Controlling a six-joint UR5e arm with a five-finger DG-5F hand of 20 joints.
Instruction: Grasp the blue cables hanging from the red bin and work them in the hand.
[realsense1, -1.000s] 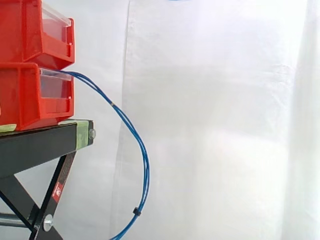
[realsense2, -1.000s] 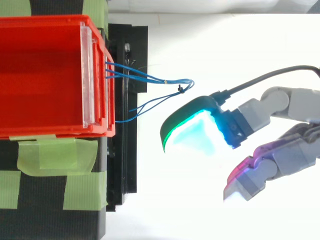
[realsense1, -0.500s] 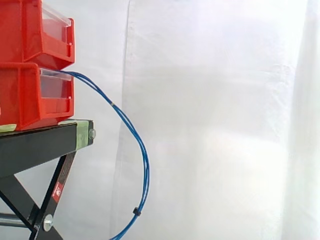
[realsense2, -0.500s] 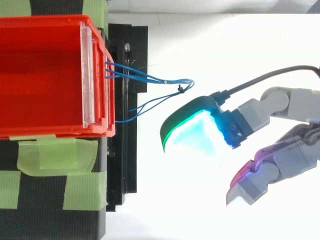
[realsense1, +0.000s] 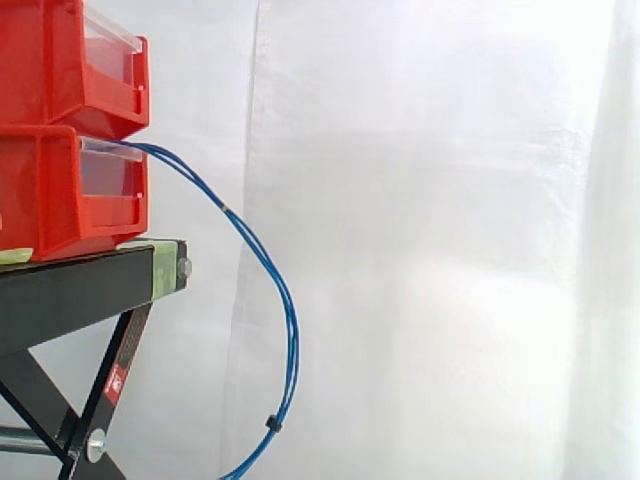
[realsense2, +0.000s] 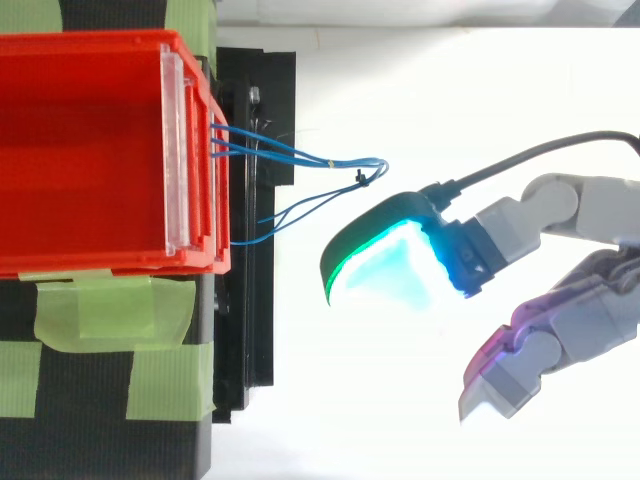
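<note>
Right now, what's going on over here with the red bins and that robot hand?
A robot hand with glowing fingertip pads is held out toward thin blue cables that hang out of the lower red plastic bin on a black metal stand. The hand is open and holds nothing. Its green-glowing pad sits close to the cables' loop without touching it. The cables droop freely past the stand, so the grasp is not yet made.

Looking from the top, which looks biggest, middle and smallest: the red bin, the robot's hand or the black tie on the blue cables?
1. the red bin
2. the hand, partly cut off at the edge
3. the black tie on the blue cables, tiny
</note>
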